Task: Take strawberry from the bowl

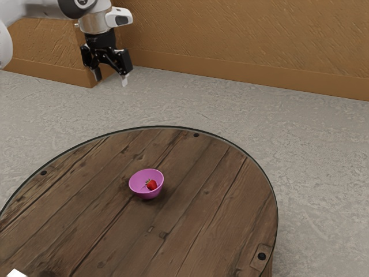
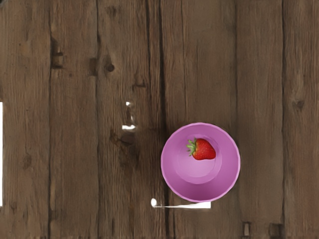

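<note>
Spread apart with nothing between its fingers, the end effector (image 1: pixel 110 77) hangs well above the strawberry (image 2: pixel 203 149), which lies on its side inside the bowl (image 2: pixel 227 174). Plump and bright red, the berry has a pale-flecked skin and a green leafy cap. Around it, the pink bowl stands upright on the round, dark-planked counter (image 1: pixel 219 213), below the end effector. The white arm (image 1: pixel 49 8) holds its fingers pointing downward.
</note>
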Tool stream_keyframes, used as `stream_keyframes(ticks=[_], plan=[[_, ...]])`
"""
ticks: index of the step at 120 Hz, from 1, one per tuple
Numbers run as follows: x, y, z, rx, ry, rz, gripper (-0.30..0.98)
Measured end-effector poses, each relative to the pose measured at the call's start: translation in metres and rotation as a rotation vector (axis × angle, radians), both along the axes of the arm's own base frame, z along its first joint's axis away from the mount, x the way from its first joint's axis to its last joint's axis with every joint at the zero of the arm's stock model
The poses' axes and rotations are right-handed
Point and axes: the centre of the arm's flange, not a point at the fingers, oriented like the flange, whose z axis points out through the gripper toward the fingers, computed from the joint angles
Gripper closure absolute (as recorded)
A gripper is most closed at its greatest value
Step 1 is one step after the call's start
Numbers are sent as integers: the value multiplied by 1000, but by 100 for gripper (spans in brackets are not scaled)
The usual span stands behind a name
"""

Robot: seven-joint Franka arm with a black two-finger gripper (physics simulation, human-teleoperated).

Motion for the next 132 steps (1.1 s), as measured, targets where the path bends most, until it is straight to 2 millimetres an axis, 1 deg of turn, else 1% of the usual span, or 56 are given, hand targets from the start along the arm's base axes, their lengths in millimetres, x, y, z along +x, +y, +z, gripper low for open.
stream_keyframes(ticks=[21, 29, 32, 34, 36, 38, 47, 51, 58, 63, 67, 72, 81, 87, 93, 105, 116, 123, 132], plan=[[-1, -1, -1, -5, 13, -43, 0], [-2, 2, 0, -7, 16, -56, 0], [-2, 2, -3, -7, 22, -62, 0], [1, 1, -8, -6, 29, -67, 0], [3, 1, -16, -4, 41, -72, 0], [7, 0, -29, -2, 60, -77, 0], [15, 1, -105, 1, 148, -95, 0], [20, 1, -135, 5, 168, -105, 0], [30, -1, -179, 13, 187, -124, 0], [37, -2, -202, 18, 185, -137, 0], [42, -6, -215, 20, 174, -152, 0], [50, -16, -228, 20, 156, -178, 0], [69, -40, -247, 16, 115, -230, 0], [76, -46, -254, 11, 92, -246, 0], [80, -49, -257, -7, 71, -244, 0], [82, -50, -260, -68, 48, -134, 0], [84, -36, -260, -103, 29, 17, 0], [81, -31, -276, -116, 25, 97, 0], [81, -29, -285, -124, 6, 177, 0]])
